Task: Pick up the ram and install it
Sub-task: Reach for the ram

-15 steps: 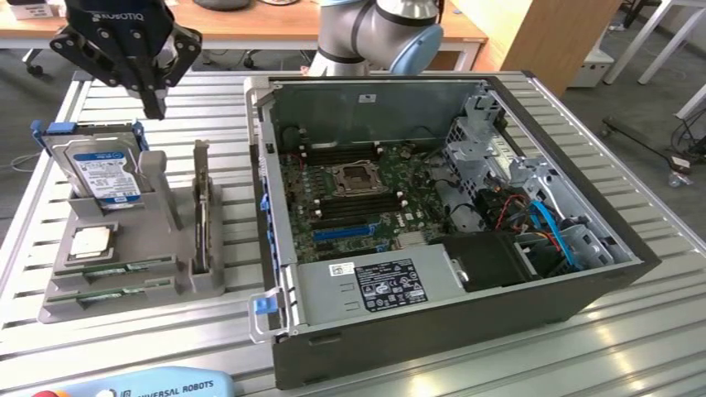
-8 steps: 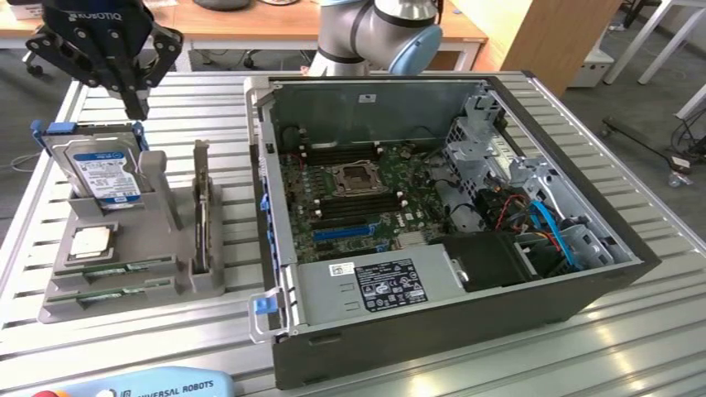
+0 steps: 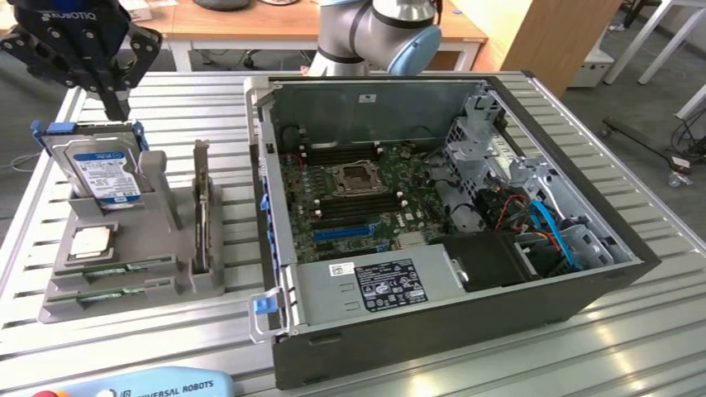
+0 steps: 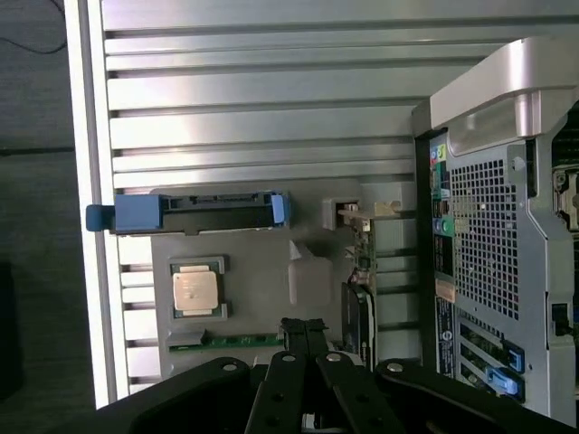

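Observation:
Two green ram sticks (image 3: 124, 266) lie flat in slots at the front of the grey parts holder (image 3: 165, 302). In the wrist view one ram stick (image 4: 237, 340) shows as a thin green strip just beside my fingertips. My gripper (image 3: 115, 109) hangs above the front of the holder, well above the ram. Its black fingers (image 4: 305, 330) are pressed together with nothing between them. The open computer case (image 3: 441, 273) lies toward the exterior view's right, with its motherboard (image 3: 353, 194) and memory slots exposed.
A silver processor chip (image 3: 91, 240) rests in the holder in front of the hard drive, and a dark expansion card (image 3: 201, 207) stands on edge along the holder's case side. A teach pendant (image 3: 144, 386) lies at the table's front edge. The slatted metal table (image 3: 165, 99) extends behind the holder.

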`<state>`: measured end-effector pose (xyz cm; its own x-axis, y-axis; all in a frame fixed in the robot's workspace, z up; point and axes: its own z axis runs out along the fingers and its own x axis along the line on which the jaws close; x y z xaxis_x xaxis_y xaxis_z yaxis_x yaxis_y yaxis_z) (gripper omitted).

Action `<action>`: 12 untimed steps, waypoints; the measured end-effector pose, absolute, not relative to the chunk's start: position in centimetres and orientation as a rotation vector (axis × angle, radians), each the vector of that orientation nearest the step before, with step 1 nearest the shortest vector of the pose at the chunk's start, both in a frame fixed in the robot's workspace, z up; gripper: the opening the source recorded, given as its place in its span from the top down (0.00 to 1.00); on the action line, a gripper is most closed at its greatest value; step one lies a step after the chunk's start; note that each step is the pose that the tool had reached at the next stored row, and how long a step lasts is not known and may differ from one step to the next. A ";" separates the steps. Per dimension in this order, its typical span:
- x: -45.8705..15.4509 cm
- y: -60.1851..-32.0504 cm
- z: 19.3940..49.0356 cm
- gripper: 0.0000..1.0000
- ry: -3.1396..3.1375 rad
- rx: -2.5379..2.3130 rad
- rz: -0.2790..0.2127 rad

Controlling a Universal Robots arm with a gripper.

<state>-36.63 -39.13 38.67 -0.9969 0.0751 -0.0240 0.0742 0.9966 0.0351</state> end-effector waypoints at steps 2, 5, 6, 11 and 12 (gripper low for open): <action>-37.1 -39.1 38.7 0.90 3.114 0.116 0.053; -37.7 -39.1 38.6 0.90 3.114 0.116 0.053; -37.9 -39.1 38.6 0.90 3.114 0.116 0.053; -38.8 -39.1 38.6 0.90 3.114 0.116 0.053; -38.9 -39.1 38.6 0.90 3.114 0.116 0.053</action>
